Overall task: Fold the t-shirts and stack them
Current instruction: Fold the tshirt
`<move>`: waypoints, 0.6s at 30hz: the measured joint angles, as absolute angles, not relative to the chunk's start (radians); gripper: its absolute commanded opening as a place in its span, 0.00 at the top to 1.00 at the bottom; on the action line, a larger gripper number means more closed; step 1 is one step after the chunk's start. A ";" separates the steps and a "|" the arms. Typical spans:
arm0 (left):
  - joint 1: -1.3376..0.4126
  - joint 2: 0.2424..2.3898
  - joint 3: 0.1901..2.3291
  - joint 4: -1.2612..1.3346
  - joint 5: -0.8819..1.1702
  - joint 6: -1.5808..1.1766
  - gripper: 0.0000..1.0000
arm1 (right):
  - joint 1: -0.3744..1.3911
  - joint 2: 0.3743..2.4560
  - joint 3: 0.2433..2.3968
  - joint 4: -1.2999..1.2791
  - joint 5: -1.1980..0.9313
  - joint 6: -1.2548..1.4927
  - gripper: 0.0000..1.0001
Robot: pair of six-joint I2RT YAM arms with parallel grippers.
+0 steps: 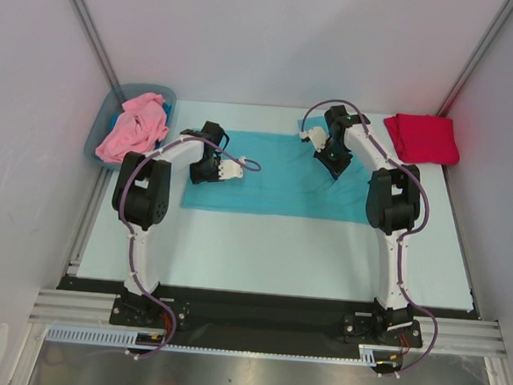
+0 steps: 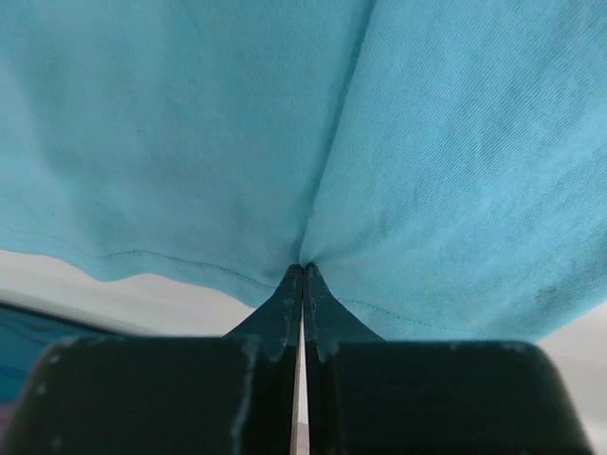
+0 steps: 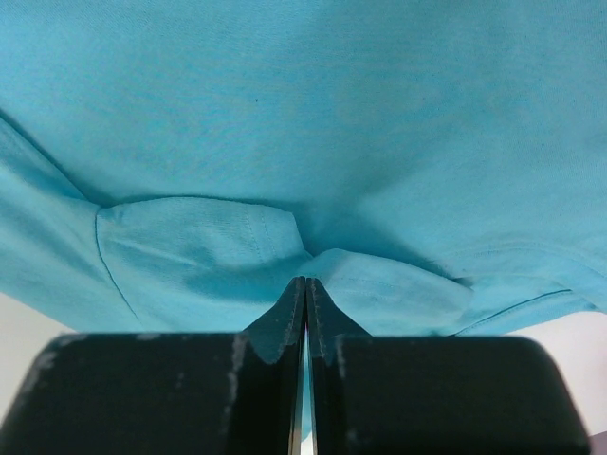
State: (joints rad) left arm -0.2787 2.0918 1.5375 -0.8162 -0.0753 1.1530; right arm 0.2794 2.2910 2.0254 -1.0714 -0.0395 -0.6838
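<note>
teal t-shirt (image 1: 274, 187): soft fine-knit cloth with a stitched hem, spread as a flat rectangle at the centre of the counter (image 1: 279, 247).
red t-shirt (image 1: 421, 138): folded into a neat block, laid at 2 o'clock.
pink t-shirt (image 1: 133, 129): crumpled, heaped in the grey-blue plastic bin (image 1: 95, 142) at 10 o'clock.
count: at least four t-shirts, one bin, two claws.
left claw (image 2: 303, 268): closed tight; the teal hem is pinched at the shirt's 9 o'clock side.
right claw (image 3: 305, 281): closed tight; a teal fold is pinched toward 3 o'clock.

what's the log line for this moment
left tool: shut on teal shirt | right tool: same | red shirt: folded | pink shirt: in bin
</note>
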 measured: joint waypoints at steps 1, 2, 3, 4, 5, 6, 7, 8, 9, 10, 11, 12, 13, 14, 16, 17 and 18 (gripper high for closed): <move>-0.279 2.092 1.538 -0.816 -0.075 1.153 1.00 | 0.279 2.291 2.025 -1.071 -0.039 -0.684 0.96; -0.279 2.092 1.538 -0.816 -0.075 1.153 1.00 | 0.279 2.291 2.025 -1.071 -0.039 -0.684 0.95; -0.279 2.092 1.538 -0.816 -0.075 1.153 1.00 | 0.279 2.291 2.025 -1.071 -0.039 -0.684 0.96; -0.279 2.092 1.538 -0.816 -0.075 1.153 1.00 | 0.279 2.291 2.025 -1.071 -0.039 -0.684 0.96; -0.279 2.092 1.538 -0.816 -0.075 1.153 1.00 | 0.279 2.291 2.025 -1.071 -0.039 -0.684 0.96; -0.279 2.092 1.538 -0.816 -0.075 1.153 1.00 | 0.279 2.291 2.025 -1.071 -0.039 -0.684 0.96; -0.279 2.092 1.538 -0.816 -0.075 1.153 1.00 | 0.279 2.291 2.025 -1.071 -0.039 -0.684 0.96; -0.279 2.092 1.538 -0.816 -0.075 1.153 1.00 | 0.279 2.291 2.025 -1.070 -0.039 -0.684 0.96; -0.279 2.092 1.538 -0.817 -0.075 1.153 1.00 | 0.279 2.291 2.025 -1.069 -0.039 -0.684 0.96; -0.279 2.092 1.540 -0.817 -0.075 1.153 1.00 | 0.279 2.291 2.025 -1.068 -0.039 -0.684 0.96; -0.279 2.092 1.543 -0.818 -0.075 1.153 1.00 | 0.279 2.291 2.025 -1.067 -0.039 -0.684 0.96; -0.279 2.092 1.549 -0.820 -0.075 1.153 1.00 | 0.279 2.291 2.025 -1.067 -0.039 -0.684 0.96; -0.279 2.092 1.556 -0.822 -0.075 1.153 1.00 | 0.279 2.291 2.025 -1.066 -0.039 -0.684 0.97; -0.279 2.091 1.566 -0.825 -0.075 1.153 1.00 | 0.279 2.291 2.025 -1.066 -0.039 -0.684 0.97; -0.279 2.090 1.587 -0.826 -0.075 1.153 1.00 | 0.279 2.291 2.025 -1.065 -0.039 -0.684 0.97; -0.279 2.089 1.594 -0.826 -0.075 1.153 1.00 | 0.279 2.291 2.025 -1.064 -0.039 -0.684 0.98; -0.279 2.086 1.602 -0.827 -0.075 1.153 1.00 | 0.279 2.291 2.025 -1.064 -0.039 -0.684 0.98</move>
